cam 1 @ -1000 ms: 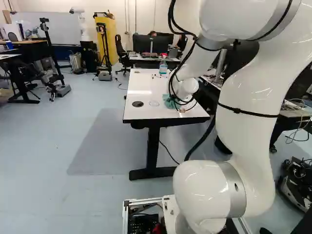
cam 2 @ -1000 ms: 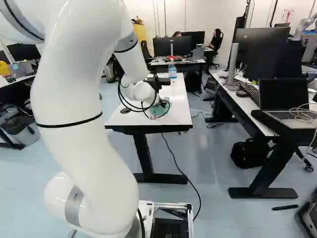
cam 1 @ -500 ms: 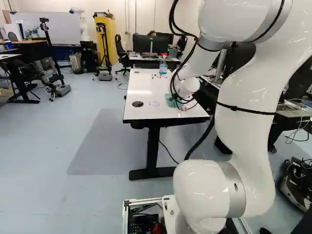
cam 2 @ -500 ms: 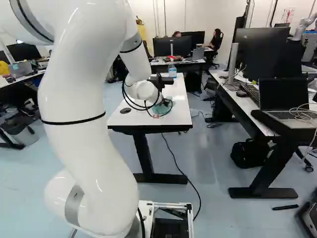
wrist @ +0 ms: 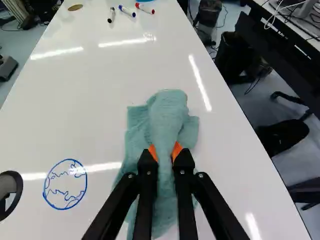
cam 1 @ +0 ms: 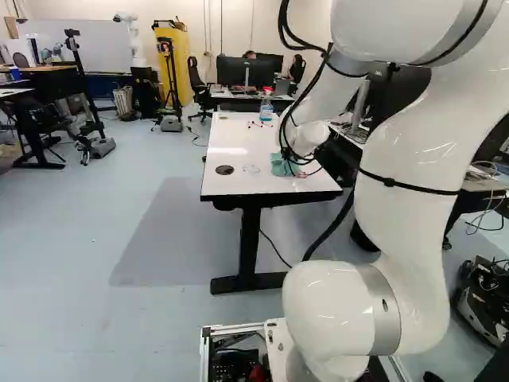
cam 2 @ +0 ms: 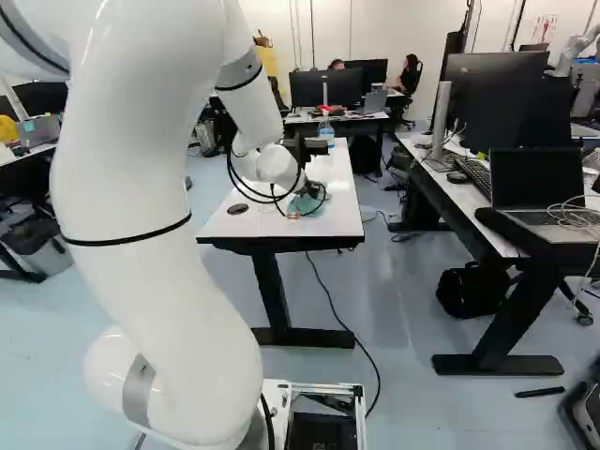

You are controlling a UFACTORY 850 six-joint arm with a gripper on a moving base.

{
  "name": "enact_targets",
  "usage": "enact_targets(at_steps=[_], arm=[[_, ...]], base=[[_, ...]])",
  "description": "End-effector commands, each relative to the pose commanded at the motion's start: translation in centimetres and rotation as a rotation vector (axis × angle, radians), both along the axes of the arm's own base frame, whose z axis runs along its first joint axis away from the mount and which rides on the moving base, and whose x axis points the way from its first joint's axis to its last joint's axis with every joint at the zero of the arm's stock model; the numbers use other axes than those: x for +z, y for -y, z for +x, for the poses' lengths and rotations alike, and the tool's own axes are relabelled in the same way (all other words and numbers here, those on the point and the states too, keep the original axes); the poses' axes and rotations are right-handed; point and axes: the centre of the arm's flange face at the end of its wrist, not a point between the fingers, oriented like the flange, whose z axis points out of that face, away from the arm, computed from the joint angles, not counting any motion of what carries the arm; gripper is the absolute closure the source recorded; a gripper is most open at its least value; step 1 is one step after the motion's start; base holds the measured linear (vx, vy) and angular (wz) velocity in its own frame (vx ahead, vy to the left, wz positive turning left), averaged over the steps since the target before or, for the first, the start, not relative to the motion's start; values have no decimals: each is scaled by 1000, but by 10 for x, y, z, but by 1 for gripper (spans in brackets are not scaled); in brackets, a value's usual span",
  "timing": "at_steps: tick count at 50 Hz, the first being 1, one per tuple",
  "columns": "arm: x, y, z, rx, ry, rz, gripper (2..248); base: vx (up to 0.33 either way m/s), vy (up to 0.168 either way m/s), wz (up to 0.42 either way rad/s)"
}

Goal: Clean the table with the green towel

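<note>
My gripper [cam 2: 306,190] is low over the near part of the white table [cam 2: 336,173], partly hidden by the wrist in the right base view. Seen from the wrist, the gripper [wrist: 165,152] is shut on the green towel [wrist: 168,112], whose bunched fold rises between the orange pads. The rest of the towel spreads flat around and ahead of the fingers. A round blue scribble [wrist: 65,184] lies beside the towel on the table top. Small reddish marks [cam 1: 302,175] show near the towel in the left base view.
Three markers [wrist: 127,11] lie at the table's far part, near a bottle [cam 1: 266,109]. A round grommet [cam 1: 225,169] is set to the left of the scribble. A desk with monitor and laptop [cam 2: 539,187] stands to the right; another robot [cam 2: 579,47] stands behind.
The towel, held in the gripper, has shifted a little to the right in the left base view, away from the blue scribble. The arm has shifted with it; the base has stayed put.
</note>
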Motion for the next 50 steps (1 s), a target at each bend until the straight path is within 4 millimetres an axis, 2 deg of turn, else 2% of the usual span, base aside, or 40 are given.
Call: enact_targets(at_steps=[25,50], arm=[[19,-2,-15,1,-100,20,203],[43,14,-23,-31,-139,32,203]], base=[[0,0,0],[0,0,0]])
